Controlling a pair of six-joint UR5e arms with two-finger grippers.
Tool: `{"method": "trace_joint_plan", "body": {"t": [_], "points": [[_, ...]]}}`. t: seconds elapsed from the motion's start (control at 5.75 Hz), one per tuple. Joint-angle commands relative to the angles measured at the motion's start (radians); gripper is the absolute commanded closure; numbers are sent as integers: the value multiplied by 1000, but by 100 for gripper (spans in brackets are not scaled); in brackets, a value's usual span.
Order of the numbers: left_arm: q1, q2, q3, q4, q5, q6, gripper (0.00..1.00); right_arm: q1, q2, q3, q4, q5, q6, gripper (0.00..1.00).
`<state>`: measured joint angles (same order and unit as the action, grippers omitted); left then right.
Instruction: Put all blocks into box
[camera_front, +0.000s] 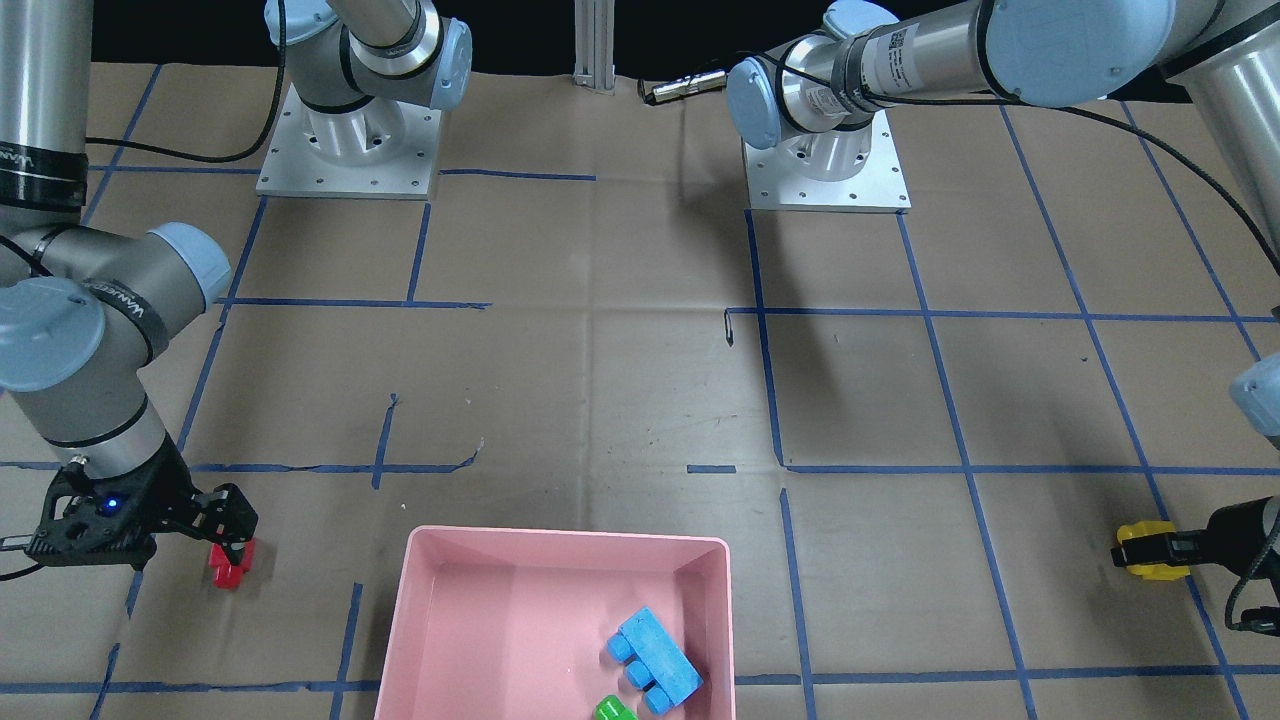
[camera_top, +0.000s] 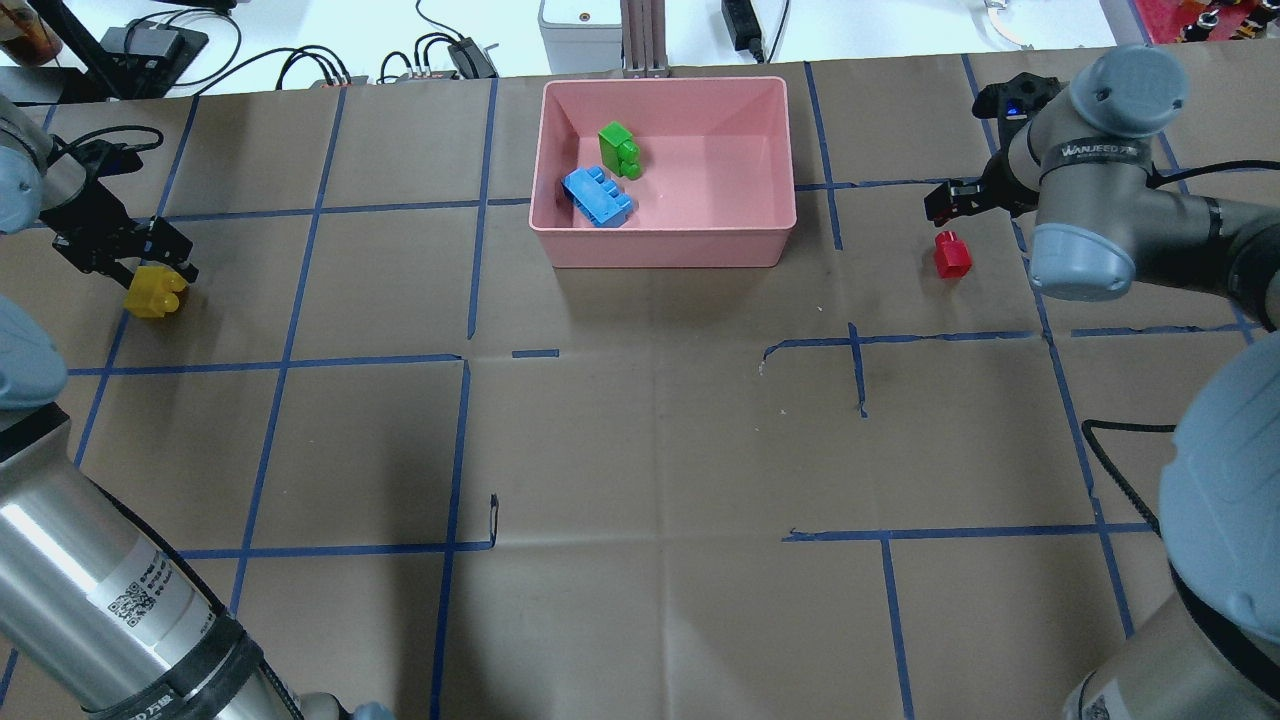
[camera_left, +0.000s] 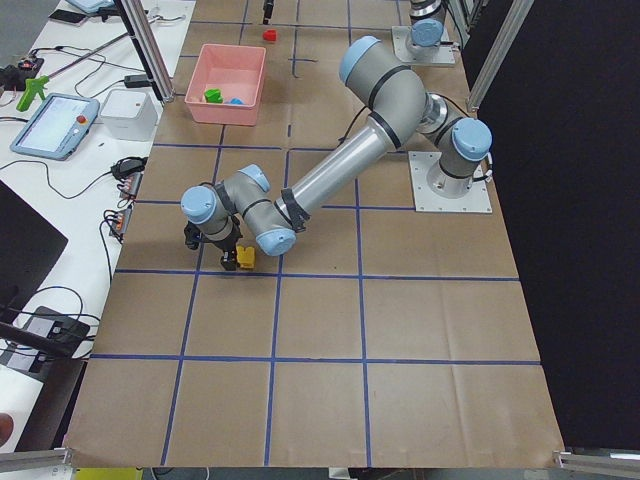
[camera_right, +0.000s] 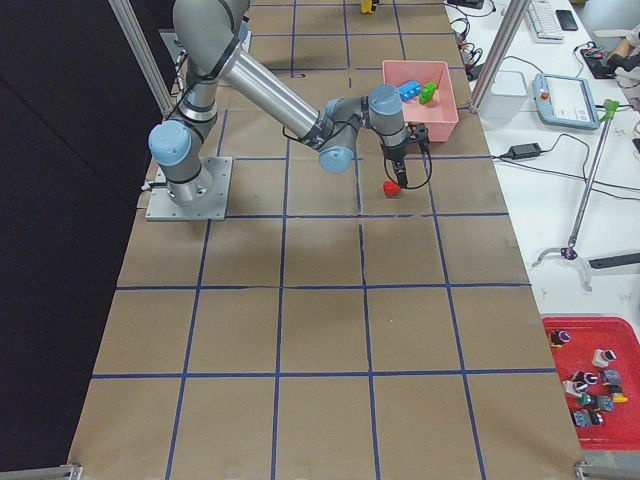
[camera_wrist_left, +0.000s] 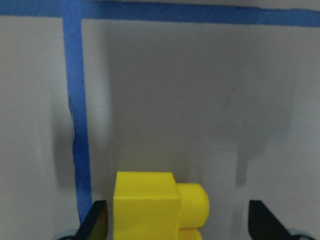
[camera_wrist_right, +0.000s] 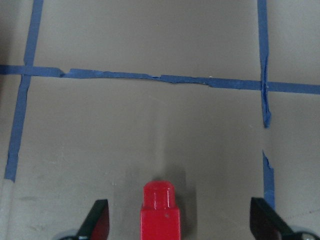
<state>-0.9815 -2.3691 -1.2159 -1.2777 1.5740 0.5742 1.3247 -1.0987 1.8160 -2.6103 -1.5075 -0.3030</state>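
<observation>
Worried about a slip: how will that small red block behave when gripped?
The red block looks like hard plastic, so probably stiff and light. Its smooth faces might slip under an off-centre squeeze, and being small, it could tip.

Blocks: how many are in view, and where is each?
4. Blue block and green block lie in the box. Yellow block sits inside the open left pincer, red block inside the open right pincer. None seems hidden.

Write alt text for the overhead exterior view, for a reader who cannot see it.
A pink box at the table's far middle holds the light-blue block and the green block. Outside it, the left gripper is open at the yellow block on the view's left, and the right gripper is open at the red block on the right.
</observation>
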Motion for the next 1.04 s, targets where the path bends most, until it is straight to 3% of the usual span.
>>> {"method": "trace_joint_plan", "body": {"t": [0.0,0.35,0.7,0.87], "points": [[21,10,-29,1,18,3,17,14,25,54,-40,3,1,1],[24,11,-25,1,17,0,47,16,31,74,-97,3,-1,1],[24,10,-7,4,17,-5,65,13,45,80,-117,0,-10,2],[24,14,-5,6,18,-7,74,13,45,85,-113,-13,-14,9]]}}
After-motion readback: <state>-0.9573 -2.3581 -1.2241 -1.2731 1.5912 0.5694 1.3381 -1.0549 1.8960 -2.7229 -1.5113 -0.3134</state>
